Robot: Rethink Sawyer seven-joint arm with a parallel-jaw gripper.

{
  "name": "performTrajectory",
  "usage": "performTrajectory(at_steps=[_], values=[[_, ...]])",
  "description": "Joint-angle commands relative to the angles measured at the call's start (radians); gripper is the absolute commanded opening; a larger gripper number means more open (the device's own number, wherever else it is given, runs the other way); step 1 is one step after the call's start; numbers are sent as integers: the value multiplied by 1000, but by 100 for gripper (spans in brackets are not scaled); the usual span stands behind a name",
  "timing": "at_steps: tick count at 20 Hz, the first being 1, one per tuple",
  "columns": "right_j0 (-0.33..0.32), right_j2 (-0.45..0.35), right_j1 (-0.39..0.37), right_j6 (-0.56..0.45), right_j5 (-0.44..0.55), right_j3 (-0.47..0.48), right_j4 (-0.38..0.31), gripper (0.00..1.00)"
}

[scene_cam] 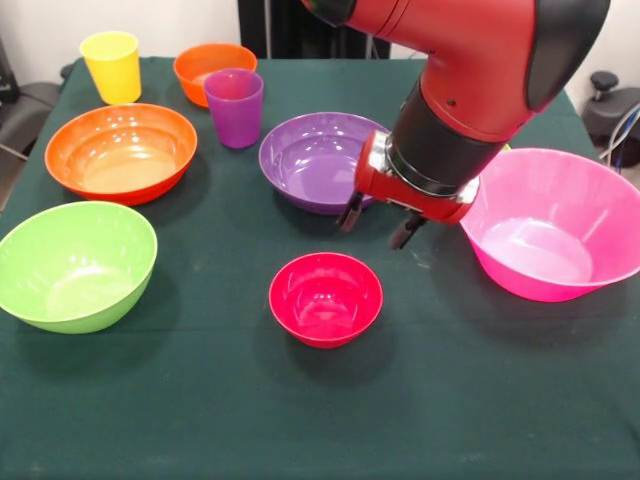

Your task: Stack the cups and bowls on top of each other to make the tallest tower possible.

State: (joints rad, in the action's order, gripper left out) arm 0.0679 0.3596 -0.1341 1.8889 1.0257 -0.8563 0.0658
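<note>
The arm comes down from the top right, its red and black wrist tilted toward the table's middle, and no writing can be read on it or on any dish. The pink bowl sits at the right, partly behind the wrist. The orange bowl and the lime bowl stand at the left, the lime one nearer the camera. The purple bowl lies in the middle, just behind the gripper, whose two dark fingers hang apart, holding nothing. The red bowl rests alone in front. Far left are a small orange bowl, the purple cup and the yellow cup.
</note>
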Motion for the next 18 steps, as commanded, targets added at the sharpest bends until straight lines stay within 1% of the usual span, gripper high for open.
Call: performTrajectory(at_steps=[1, 5, 10, 12, 15, 18], values=[[-9, -146, -26, -15, -8, -120, -2, 100], [1, -139, -36, 3, 2, -128, -7, 100], [5, -141, -49, 14, -14, -155, -11, 100], [4, -137, -50, 10, -2, -145, -14, 100], [-1, -132, -66, -3, -2, -160, -21, 100], [-16, -131, -59, -29, 0, -145, -33, 100]])
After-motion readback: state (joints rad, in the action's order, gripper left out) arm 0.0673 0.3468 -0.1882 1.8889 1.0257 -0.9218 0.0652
